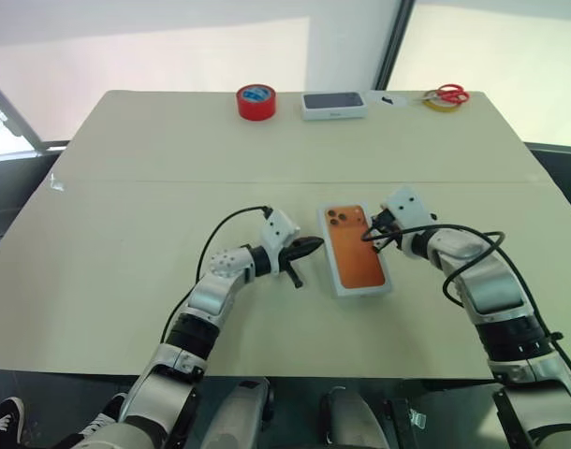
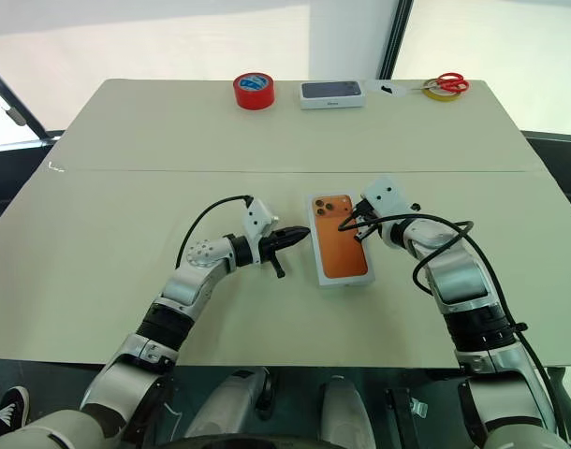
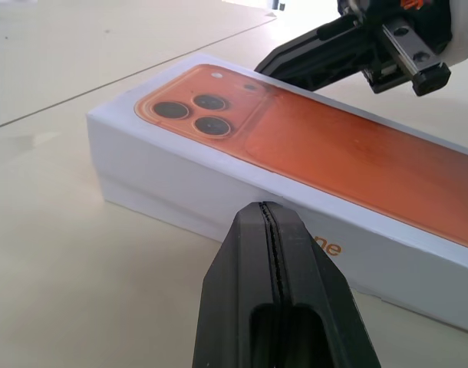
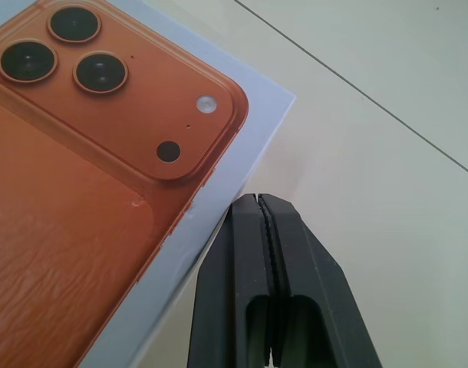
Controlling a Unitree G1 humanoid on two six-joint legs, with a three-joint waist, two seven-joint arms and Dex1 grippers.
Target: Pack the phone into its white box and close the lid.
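My left claw (image 1: pixel 309 248) and right claw (image 1: pixel 372 233), both closed and empty, flank the box (image 1: pixel 357 250); its lid (image 3: pixel 242 184) seam shows from my left wrist.

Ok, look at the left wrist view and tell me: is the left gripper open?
No. The left gripper has its two black fingers pressed together, pointing at the side of the white box.

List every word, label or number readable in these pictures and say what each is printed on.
"ne": orange letters, the end of a word cut off by the left gripper, on the side wall of the white box.
Small print on the front of the dark-topped box at the far edge: too small to read.
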